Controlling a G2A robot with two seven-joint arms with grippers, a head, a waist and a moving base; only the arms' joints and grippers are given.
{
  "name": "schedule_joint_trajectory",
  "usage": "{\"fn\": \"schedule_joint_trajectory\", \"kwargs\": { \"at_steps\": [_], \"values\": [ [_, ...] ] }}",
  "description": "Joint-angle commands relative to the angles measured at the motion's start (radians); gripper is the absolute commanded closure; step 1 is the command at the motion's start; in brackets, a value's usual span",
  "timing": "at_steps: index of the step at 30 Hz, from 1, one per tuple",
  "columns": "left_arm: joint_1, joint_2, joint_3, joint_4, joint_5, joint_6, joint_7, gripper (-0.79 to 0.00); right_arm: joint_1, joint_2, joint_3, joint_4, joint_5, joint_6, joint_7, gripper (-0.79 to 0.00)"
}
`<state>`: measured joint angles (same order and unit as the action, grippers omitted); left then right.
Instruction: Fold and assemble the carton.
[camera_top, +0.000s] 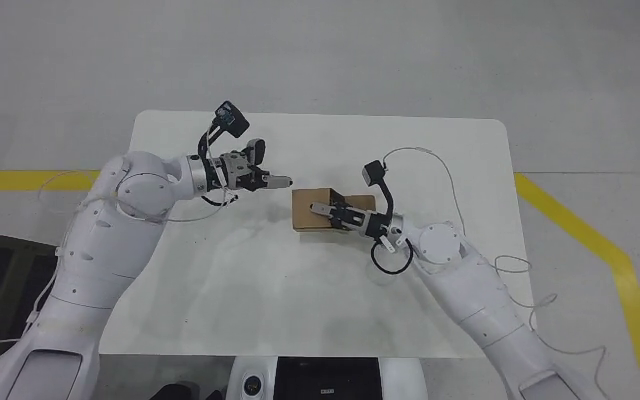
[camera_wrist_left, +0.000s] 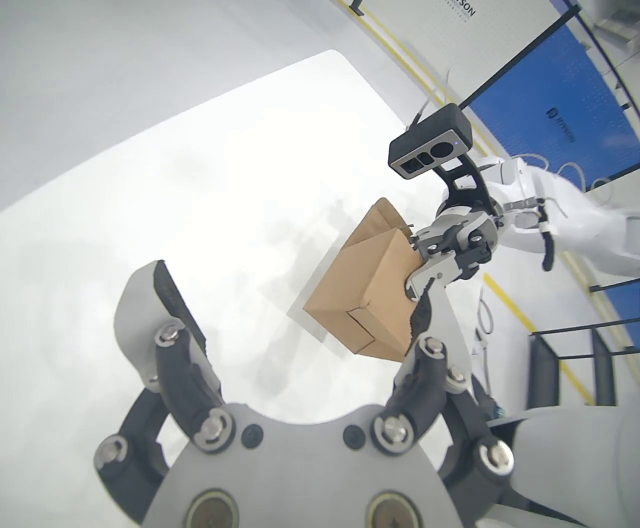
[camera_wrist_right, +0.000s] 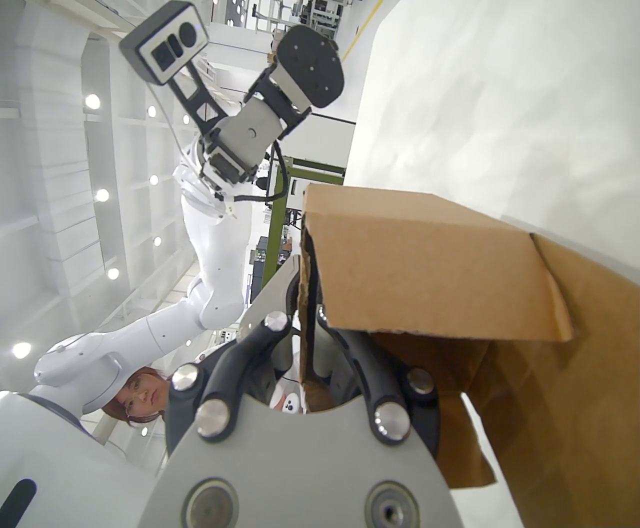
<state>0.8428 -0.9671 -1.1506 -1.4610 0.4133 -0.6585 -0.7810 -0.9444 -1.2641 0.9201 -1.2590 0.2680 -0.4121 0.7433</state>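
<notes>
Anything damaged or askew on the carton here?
The brown cardboard carton looks frayed and ragged along the edge where the right gripper pinches its wall, and that end gapes open with a flap loose. Nothing else stands out.

Three cameras around one carton (camera_top: 320, 197).
The top view looked straight down from above the table (camera_top: 300, 300). The left wrist view faced 3 o'clock from near the carton; the right wrist view, hard against it, faced 9 o'clock. All three shared the carton and the table around it.
</notes>
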Motion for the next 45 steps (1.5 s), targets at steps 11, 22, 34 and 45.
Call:
{"fn": "schedule_joint_trajectory", "kwargs": {
  "at_steps": [11, 22, 34, 45],
  "values": [
    [0.088, 0.025, -0.047, -0.022, 0.277, -0.245, 0.16, -0.785, 0.085, -0.05, -0.091, 0.161, 0.004, -0.019, -0.022, -0.037],
    [0.088, 0.027, -0.054, -0.013, 0.29, -0.251, 0.173, -0.785, 0.084, -0.049, -0.061, 0.173, -0.036, -0.046, -0.017, -0.785],
    [0.111, 0.027, -0.042, -0.013, 0.389, -0.267, 0.236, -0.785, -0.028, 0.008, 0.082, -0.012, -0.086, 0.015, 0.052, -0.785],
    [0.118, 0.024, 0.041, 0.01, 0.665, -0.354, 0.592, -0.785, -0.113, 0.052, 0.216, -0.153, -0.151, 0.049, 0.097, -0.785]
  ]
}}
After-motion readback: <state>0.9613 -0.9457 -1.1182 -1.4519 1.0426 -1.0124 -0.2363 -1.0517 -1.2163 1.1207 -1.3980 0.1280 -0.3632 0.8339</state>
